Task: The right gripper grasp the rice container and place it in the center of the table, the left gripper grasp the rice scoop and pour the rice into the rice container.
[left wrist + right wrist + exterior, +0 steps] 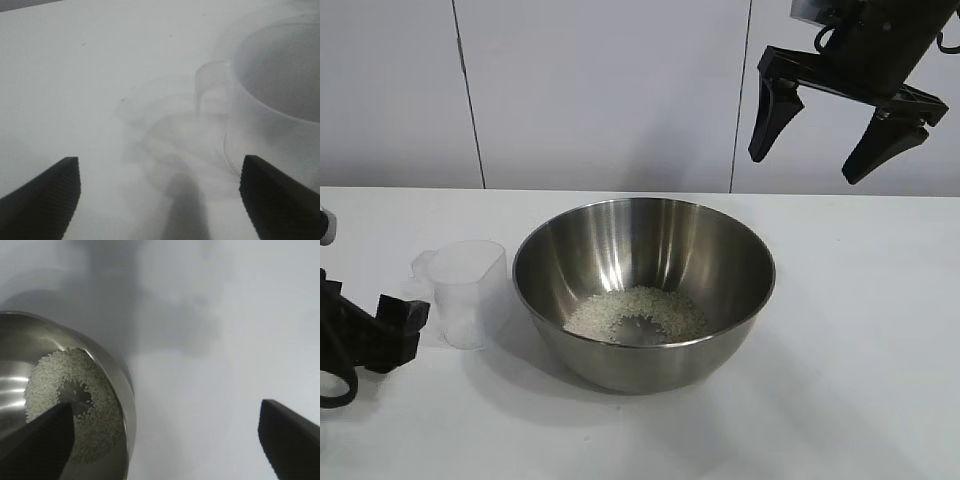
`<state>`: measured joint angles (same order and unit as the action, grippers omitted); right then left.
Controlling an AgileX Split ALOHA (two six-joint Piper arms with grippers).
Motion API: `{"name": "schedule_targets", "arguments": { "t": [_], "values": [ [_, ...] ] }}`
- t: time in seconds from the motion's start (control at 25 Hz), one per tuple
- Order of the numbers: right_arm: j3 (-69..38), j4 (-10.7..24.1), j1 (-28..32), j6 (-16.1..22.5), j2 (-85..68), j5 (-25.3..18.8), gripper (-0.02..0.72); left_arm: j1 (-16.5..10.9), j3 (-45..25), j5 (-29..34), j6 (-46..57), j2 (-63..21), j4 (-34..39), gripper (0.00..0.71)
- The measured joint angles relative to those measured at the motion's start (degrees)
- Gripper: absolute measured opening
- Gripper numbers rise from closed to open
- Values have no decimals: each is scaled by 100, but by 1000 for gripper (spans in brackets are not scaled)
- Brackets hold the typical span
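The rice container [620, 240], a shiny steel bowl, stands mid-table with the rice [635, 312] heaped in a ring on its bottom. Just left of it the rice scoop [468, 290], a clear plastic cup, stands upright and looks empty. My left gripper [395, 335] is low at the table's left edge beside the scoop. In the left wrist view it [159, 159] is open with nothing between its fingers, and the scoop [280, 115] stands apart ahead. My right gripper [805, 165] hangs open, high above the bowl's right side. The right wrist view shows it [166, 407] over the bowl's rim [125, 390] and the rice [105, 405].
The white table [860, 330] stretches bare to the right of and in front of the bowl. A white panelled wall [600, 90] closes the back.
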<state>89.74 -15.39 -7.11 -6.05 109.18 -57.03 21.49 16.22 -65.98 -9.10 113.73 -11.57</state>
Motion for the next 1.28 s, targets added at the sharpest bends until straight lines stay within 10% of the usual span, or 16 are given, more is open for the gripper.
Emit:
{"name": "schedule_targets", "arguments": {
  "t": [0.2, 0.48, 0.96, 1.28],
  "values": [
    [0, 0, 0, 0, 0, 0, 694, 0, -427, 104, 275, -822, -107, 659],
    [0, 0, 0, 0, 0, -4, 694, -6, 227, 3726, 743, -2597, 484, 659],
    [0, -6, 0, 0, 0, -59, 694, -6, 4450, 9867, 857, -3117, 592, 659],
    [0, -34, 0, 0, 0, -197, 694, -134, 6955, 11815, 831, -1554, 34, 659]
  ]
}}
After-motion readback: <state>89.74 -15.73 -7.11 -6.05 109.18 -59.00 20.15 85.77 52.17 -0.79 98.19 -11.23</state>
